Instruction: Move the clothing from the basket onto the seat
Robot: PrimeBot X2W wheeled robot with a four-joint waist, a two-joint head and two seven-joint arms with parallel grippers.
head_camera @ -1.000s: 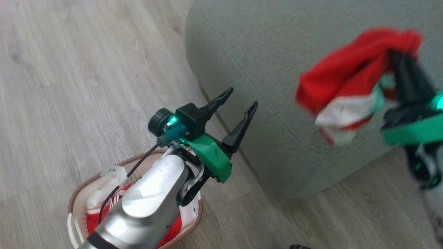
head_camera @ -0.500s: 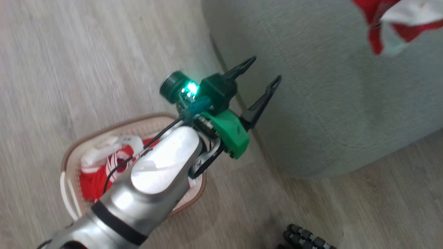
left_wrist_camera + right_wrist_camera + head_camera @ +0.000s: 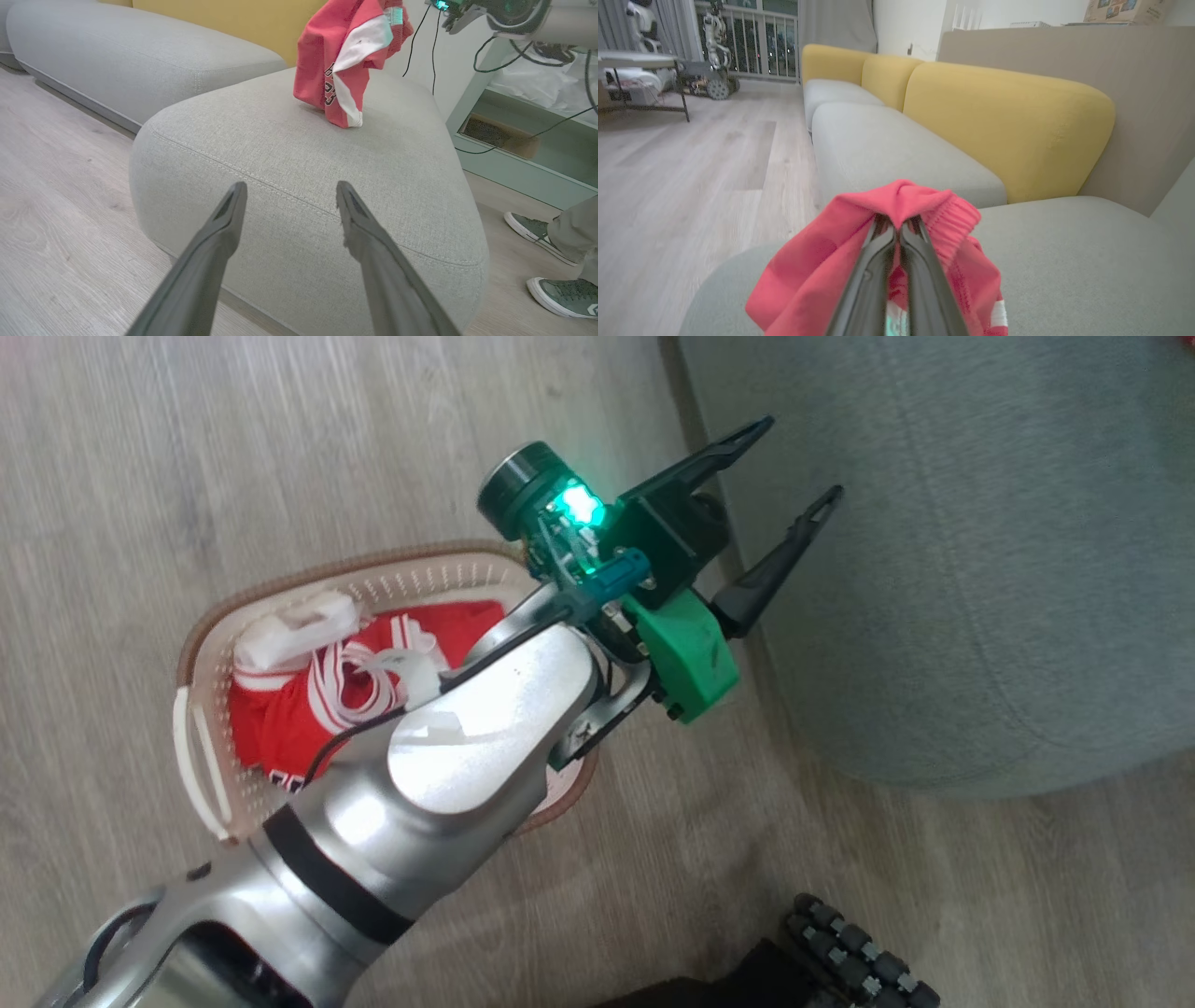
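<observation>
From the head, the left gripper [image 3: 803, 457] hangs with jaws wide apart and empty between the basket [image 3: 308, 575], where one red garment [image 3: 285, 728] lies bunched with no clear long axis, and the seat [image 3: 934, 579]. Along the left wrist, the other garment [image 3: 343, 65] dangles over the seat, long axis near vertical, hem downward. Along the right wrist, the right gripper [image 3: 899, 225] has its jaws clamped on a fold of it; I judge it best lowered well in from the edge before letting go.
</observation>
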